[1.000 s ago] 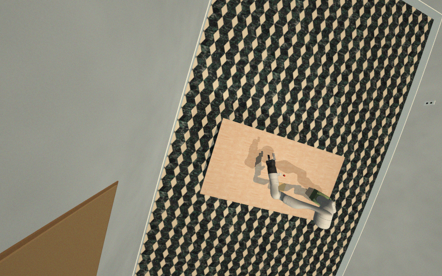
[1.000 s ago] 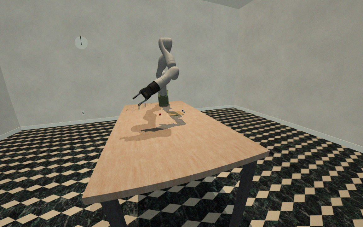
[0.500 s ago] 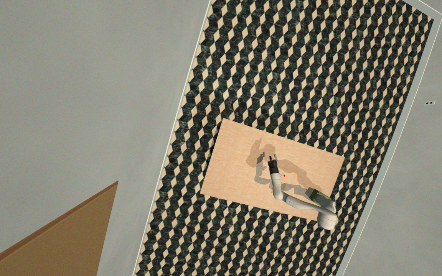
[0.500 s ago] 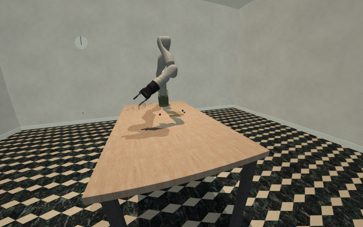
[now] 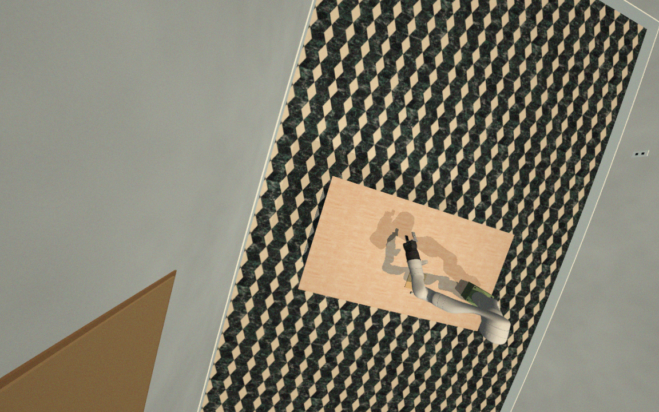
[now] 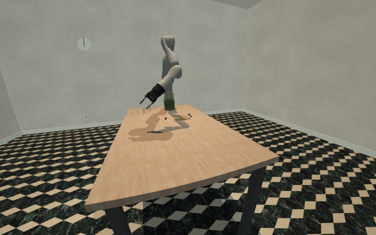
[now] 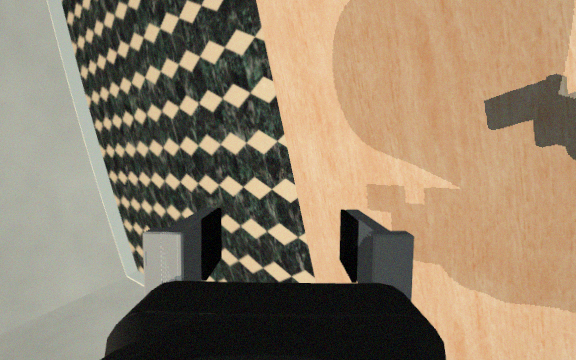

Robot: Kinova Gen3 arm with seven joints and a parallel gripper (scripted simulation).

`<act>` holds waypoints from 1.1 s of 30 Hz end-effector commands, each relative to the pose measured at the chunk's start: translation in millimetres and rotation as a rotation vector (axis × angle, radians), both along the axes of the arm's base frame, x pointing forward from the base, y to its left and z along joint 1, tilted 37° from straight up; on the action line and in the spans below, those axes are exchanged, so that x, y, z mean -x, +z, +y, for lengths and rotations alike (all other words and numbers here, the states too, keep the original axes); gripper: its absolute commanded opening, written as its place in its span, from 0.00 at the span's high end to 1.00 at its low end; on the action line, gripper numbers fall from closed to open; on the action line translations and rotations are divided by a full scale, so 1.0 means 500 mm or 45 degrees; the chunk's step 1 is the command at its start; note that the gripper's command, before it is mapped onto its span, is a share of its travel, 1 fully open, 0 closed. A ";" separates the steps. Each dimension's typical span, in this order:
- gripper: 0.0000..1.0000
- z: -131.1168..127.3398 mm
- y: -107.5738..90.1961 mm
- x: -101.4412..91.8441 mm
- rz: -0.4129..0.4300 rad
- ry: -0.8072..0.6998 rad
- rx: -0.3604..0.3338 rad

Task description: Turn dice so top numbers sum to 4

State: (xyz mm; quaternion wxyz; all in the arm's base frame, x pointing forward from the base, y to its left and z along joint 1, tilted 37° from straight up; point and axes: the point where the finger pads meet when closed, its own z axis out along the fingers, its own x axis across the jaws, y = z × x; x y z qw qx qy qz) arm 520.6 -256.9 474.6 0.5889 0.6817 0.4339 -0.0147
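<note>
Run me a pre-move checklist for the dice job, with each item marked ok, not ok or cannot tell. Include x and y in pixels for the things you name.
1. Gripper (image 5: 410, 236) (image 6: 146, 105) (image 7: 280, 234) open, nothing between its fingers: ok.
2. Gripper raised off the table (image 5: 352, 245) (image 6: 183, 163) (image 7: 518, 220): ok.
3. Mat (image 5: 407, 281) (image 6: 181, 117) lying flat on the table: ok.
4. Red die (image 6: 165, 118) on the mat: not ok, it sits on the table beside it.
5. Top numbers adding up to 4: cannot tell, pips too small.
6. A die in the wrist view to aim at: not ok.
</note>
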 end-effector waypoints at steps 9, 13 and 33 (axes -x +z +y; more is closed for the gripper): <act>0.00 0.007 -0.024 0.028 0.028 0.032 -0.058; 0.00 0.007 -0.024 0.028 0.028 0.032 -0.058; 0.00 0.031 -0.087 0.073 0.100 0.105 -0.164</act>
